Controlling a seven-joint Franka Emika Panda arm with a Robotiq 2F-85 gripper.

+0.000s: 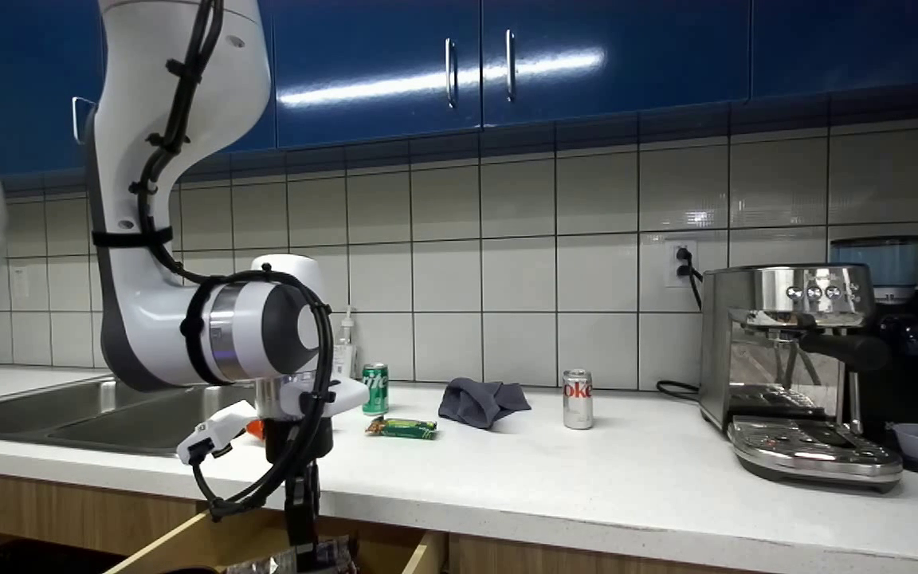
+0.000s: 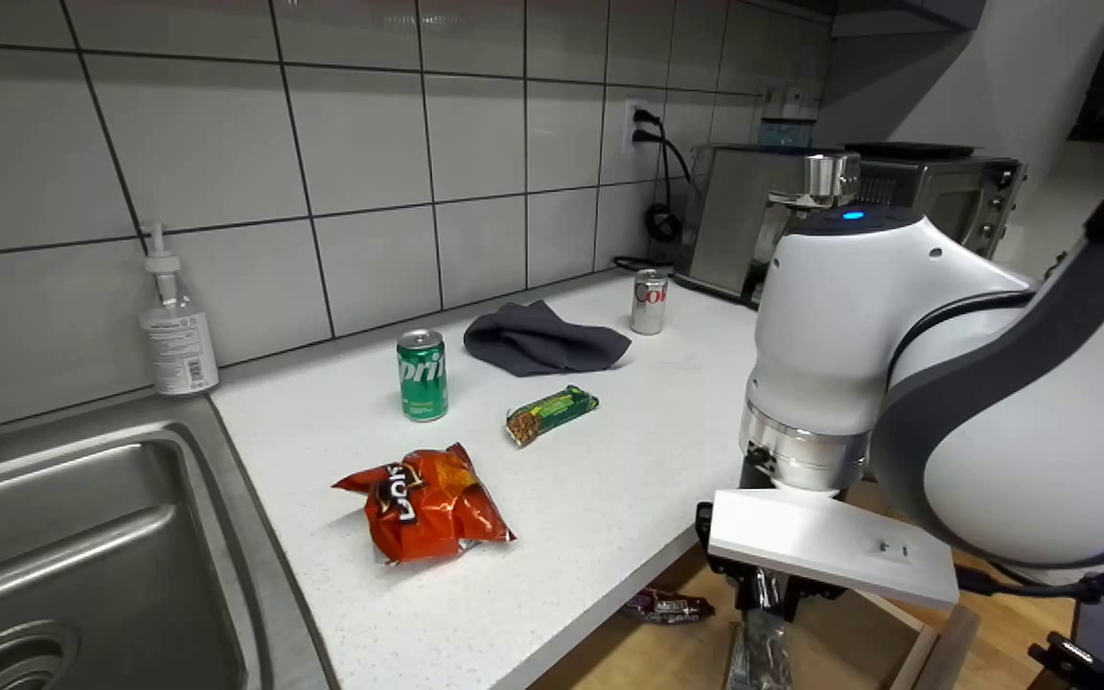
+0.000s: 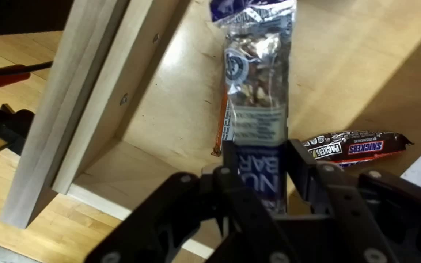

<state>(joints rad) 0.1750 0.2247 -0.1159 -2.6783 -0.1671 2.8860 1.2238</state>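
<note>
My gripper [image 3: 261, 146] is opening around a nut bar [image 3: 258, 73] in a clear and dark blue wrapper, with a finger on each side of its blue end. The bar also shows below the fingers in an exterior view [image 2: 766, 647]. The gripper points down into an open wooden drawer [image 3: 174, 91], below the counter's front edge. I cannot tell whether the bar touches the drawer floor. A brown Snickers bar [image 3: 356, 146] lies in the drawer beside the right finger, also seen in an exterior view [image 2: 667, 606]. An orange-wrapped bar [image 3: 222, 128] is mostly hidden beneath the nut bar.
On the white counter [image 2: 600, 517] are a red chip bag [image 2: 437, 508], a green Sprite can [image 2: 423, 376], a green-wrapped bar [image 2: 557, 412], a dark cloth [image 2: 542, 340] and a silver Coke can [image 2: 649, 302]. A sink [image 2: 82, 537] and an espresso machine [image 1: 786, 359] stand at opposite ends.
</note>
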